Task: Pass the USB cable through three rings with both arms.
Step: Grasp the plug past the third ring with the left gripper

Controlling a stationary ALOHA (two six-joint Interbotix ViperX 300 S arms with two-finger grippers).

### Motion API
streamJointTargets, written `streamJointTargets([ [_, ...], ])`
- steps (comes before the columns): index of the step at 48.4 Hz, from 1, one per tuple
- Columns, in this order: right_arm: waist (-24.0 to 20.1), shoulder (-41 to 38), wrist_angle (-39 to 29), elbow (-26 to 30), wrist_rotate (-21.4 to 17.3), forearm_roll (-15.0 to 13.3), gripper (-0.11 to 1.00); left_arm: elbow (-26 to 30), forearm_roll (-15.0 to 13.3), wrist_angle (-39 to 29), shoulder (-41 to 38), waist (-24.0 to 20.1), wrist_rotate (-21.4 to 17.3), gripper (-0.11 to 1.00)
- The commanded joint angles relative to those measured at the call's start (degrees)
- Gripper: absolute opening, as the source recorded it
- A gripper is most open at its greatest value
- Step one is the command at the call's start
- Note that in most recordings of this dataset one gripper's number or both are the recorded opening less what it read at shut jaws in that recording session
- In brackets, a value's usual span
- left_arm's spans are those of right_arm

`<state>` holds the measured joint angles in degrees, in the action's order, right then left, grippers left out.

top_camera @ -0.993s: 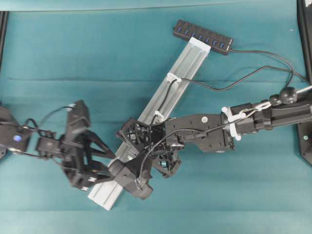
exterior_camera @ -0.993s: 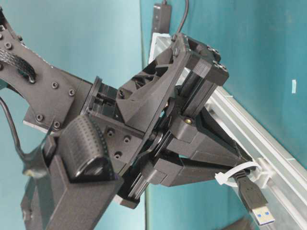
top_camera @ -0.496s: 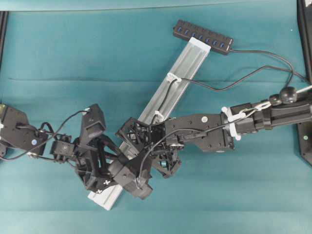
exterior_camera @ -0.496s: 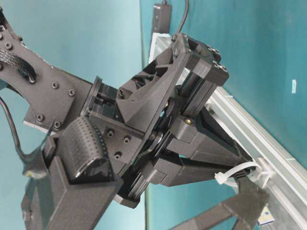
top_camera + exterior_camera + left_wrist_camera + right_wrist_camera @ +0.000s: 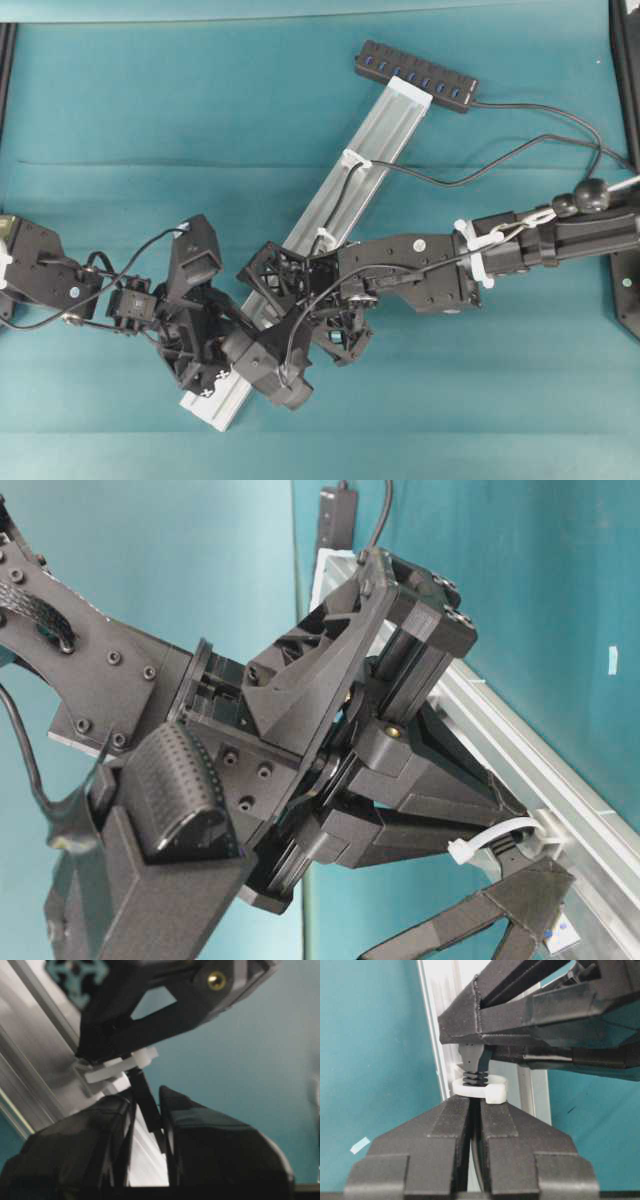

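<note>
The USB cable point(image 5: 437, 184) runs in from the right, through the first ring point(image 5: 352, 160) and the second ring point(image 5: 326, 238) along the silver rail point(image 5: 385, 125). In the overhead view the arms hide the third ring. The right wrist view shows that ring point(image 5: 481, 1087) with the cable through it. My right gripper point(image 5: 475, 1104) is shut on the cable just before this ring. Just past the ring point(image 5: 117, 1067), my left gripper point(image 5: 148, 1110) is shut on the black plug point(image 5: 142, 1091). The plug's metal tip point(image 5: 562, 932) pokes out beyond the left fingers point(image 5: 520, 895).
A black multi-port hub point(image 5: 415, 75) lies across the rail's far end, its own lead trailing right. Both arms crowd the rail's near end. A black frame point(image 5: 625, 60) stands at the right edge. A scrap of tape point(image 5: 359, 1145) lies on the teal cloth.
My left gripper came in from the left to the rail's near end and closed on the plug past the third ring. The right gripper kept its place and grip.
</note>
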<state>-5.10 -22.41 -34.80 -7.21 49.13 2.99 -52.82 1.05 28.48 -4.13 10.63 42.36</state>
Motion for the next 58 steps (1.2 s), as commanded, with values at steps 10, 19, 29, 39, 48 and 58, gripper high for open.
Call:
streamJointTargets([
  [10, -0.26, -0.35, 0.79, 0.35, -0.62, -0.09, 0.05, 1.14, 0.18, -0.35, 0.44, 0.18, 0.18, 0.15],
  [19, -0.26, -0.35, 0.7, 0.35, -0.7, -0.09, 0.05, 1.23, 0.18, -0.35, 0.44, 0.18, 0.35, 0.15],
  [29, -0.26, -0.35, 0.35, 0.44, -0.79, -0.09, 0.07, 1.32, 0.18, -0.35, 0.62, 0.18, 0.44, 0.15],
  [39, -0.35, 0.09, -2.2, 0.44, -0.79, -0.53, 0.52, 1.32, 0.18, -0.44, 0.7, 0.18, 1.14, 0.13],
  [48, -0.35, 0.79, -2.99, 0.26, -0.97, -2.2, 0.9, 1.23, 0.18, -4.22, 1.67, 0.26, 4.92, 0.13],
  [58, -0.26, 1.14, -2.81, 0.18, -1.14, -2.37, 0.86, 1.05, 0.18, -6.33, 3.69, 0.88, 5.98, 0.1],
])
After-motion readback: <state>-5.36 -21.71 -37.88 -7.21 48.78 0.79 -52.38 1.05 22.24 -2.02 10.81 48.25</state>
